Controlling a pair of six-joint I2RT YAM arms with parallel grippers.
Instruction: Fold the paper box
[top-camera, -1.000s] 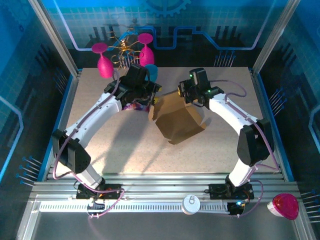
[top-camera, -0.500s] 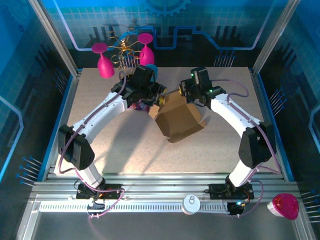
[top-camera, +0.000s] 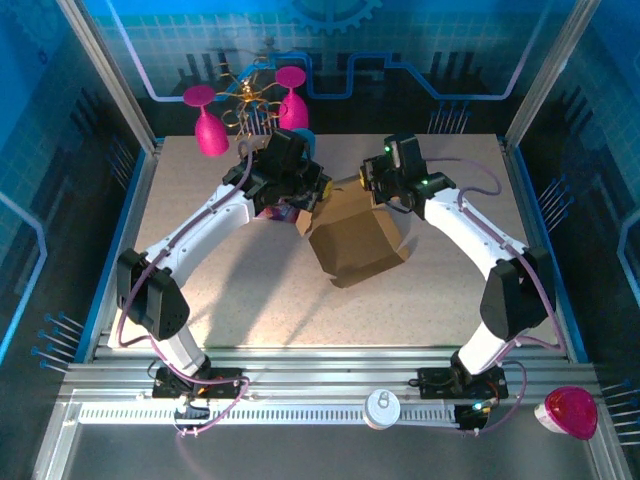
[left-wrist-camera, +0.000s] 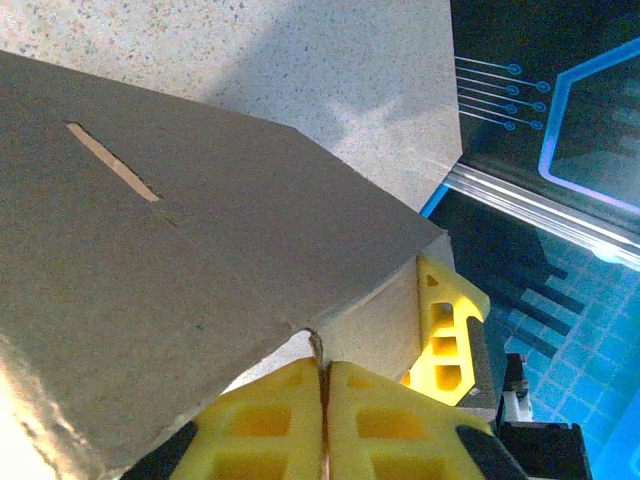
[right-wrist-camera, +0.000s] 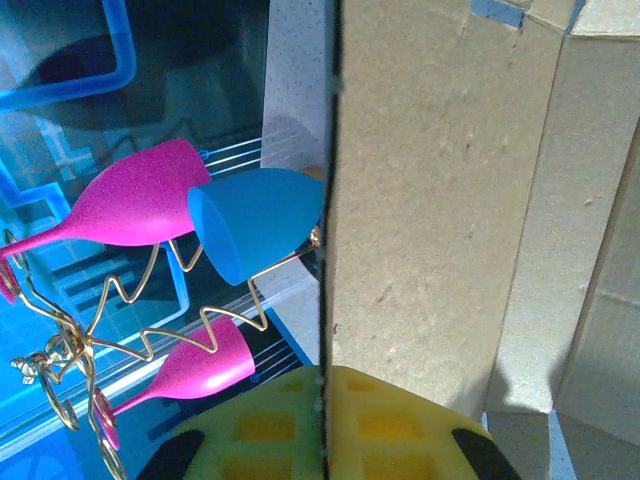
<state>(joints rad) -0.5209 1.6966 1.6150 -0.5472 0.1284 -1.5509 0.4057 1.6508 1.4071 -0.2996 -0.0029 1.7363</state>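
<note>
**Brown paper box (top-camera: 357, 240) gripped from two sides**

The paper box sits near the middle of the table (top-camera: 210, 270). My left pincer (left-wrist-camera: 322, 385) is pressed together on a flap edge at the box's 10 o'clock corner. My right pincer (right-wrist-camera: 325, 390) pinches an upright panel at its 1 o'clock.

The brown paper box (top-camera: 355, 240) sits mid-table (top-camera: 220, 270), turned askew. The left gripper (top-camera: 308, 196) meets its far-left edge and the right gripper (top-camera: 380, 190) its far-right corner, with pink glasses (top-camera: 208, 125) behind
</note>
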